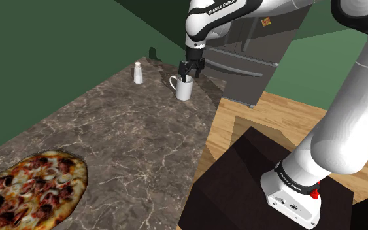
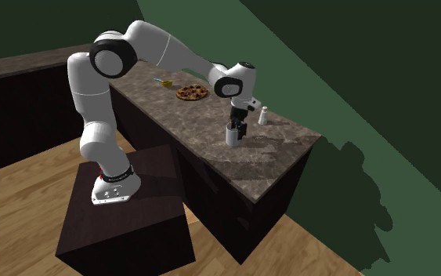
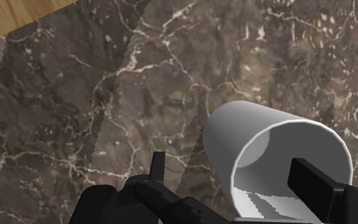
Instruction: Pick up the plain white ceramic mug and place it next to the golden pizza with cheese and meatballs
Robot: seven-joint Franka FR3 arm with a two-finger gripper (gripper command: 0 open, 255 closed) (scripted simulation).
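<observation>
White mug (image 1: 184, 88) stands unlifted on the marble surface (image 1: 123, 144), far from the pizza (image 1: 29, 189). Tool (image 1: 190, 73) is spread astride it, seemingly not yet gripping. Lift and carry are left to do.

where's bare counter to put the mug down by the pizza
Wide bare marble lies between the pizza and the mug, up to the counter edge. Crowded at the far end: mug, shaker, gripper.
</observation>
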